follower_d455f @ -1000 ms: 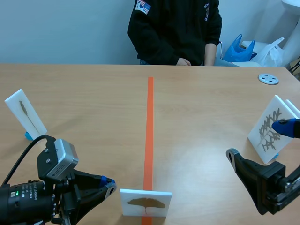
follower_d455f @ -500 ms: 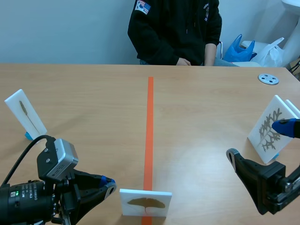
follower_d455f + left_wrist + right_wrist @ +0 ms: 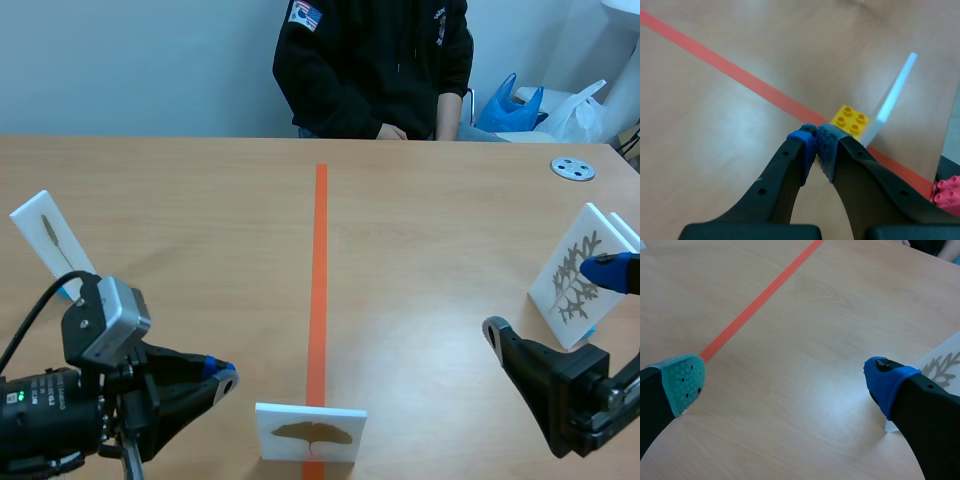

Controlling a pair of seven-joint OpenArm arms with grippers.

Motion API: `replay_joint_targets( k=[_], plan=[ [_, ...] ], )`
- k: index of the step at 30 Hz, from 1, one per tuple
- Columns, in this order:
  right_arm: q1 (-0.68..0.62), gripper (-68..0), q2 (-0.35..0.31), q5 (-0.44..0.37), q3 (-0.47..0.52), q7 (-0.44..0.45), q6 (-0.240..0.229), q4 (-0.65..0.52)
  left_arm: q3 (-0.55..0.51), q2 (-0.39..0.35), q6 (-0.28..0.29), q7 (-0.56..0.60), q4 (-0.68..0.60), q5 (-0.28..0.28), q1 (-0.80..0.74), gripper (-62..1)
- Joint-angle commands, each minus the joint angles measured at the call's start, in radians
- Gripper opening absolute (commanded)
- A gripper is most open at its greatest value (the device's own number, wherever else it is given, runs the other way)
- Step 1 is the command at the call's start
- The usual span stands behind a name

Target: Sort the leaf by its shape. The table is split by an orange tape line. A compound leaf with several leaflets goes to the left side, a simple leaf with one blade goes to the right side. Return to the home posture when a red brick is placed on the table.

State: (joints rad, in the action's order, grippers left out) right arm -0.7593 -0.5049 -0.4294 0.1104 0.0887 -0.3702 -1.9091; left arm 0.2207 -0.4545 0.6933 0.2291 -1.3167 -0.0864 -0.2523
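White card bearing one brown fan-shaped leaf stands upright; left gripper clenched, right gripper released.

Table is pale tan woodgrain, with the tape line plain orange-red. All three cards are white. The near card has a brown fan leaf, the left card a thin olive-brown streak of a leaf, and the right card a greyish-olive branching one. There's a yellow brick and a pink brick, both studded. Left gripper is black, one pad bright blue, the other dusty blue with dots. Right gripper is black too, with one pad teal-green and dotted, the other solid blue. The person's top is black, the bag is blue and the disc is grey.
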Motion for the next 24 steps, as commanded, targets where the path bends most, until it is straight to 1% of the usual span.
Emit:
replay_joint_targets(
  k=[1,5,10,12,19,22,24],
  plan=[
    [0.011,0.4,-0.004,-0.003,0.011,0.011,0.004,-0.016,-0.02,-0.01,0.003,0.013,-0.061,-0.014,-0.003,-56.7],
    [0.011,0.4,-0.005,-0.003,0.011,0.011,0.004,-0.016,-0.069,-0.032,0.003,0.006,-0.138,-0.014,-0.035,-56.7],
    [0.011,0.4,-0.005,-0.003,0.011,0.011,0.004,-0.016,-0.167,-0.056,0.003,-0.003,-0.256,-0.015,-0.12,-56.7],
    [0.011,0.4,-0.005,-0.003,0.011,0.011,0.004,-0.016,-0.212,-0.064,0.003,-0.01,-0.303,-0.025,-0.163,-56.7],
    [0.011,0.4,-0.005,-0.003,0.011,0.011,0.004,-0.016,-0.376,-0.064,0.003,-0.02,-0.478,-0.026,-0.336,-56.7],
    [0.011,0.4,-0.005,-0.003,0.011,0.011,0.004,-0.016,-0.432,-0.064,0.003,-0.024,-0.534,-0.026,-0.402,-56.7],
    [0.011,0.4,-0.005,-0.003,0.011,0.011,0.004,-0.016,-0.47,-0.064,0.003,-0.049,-0.569,-0.029,-0.451,-56.7]
  ],
)
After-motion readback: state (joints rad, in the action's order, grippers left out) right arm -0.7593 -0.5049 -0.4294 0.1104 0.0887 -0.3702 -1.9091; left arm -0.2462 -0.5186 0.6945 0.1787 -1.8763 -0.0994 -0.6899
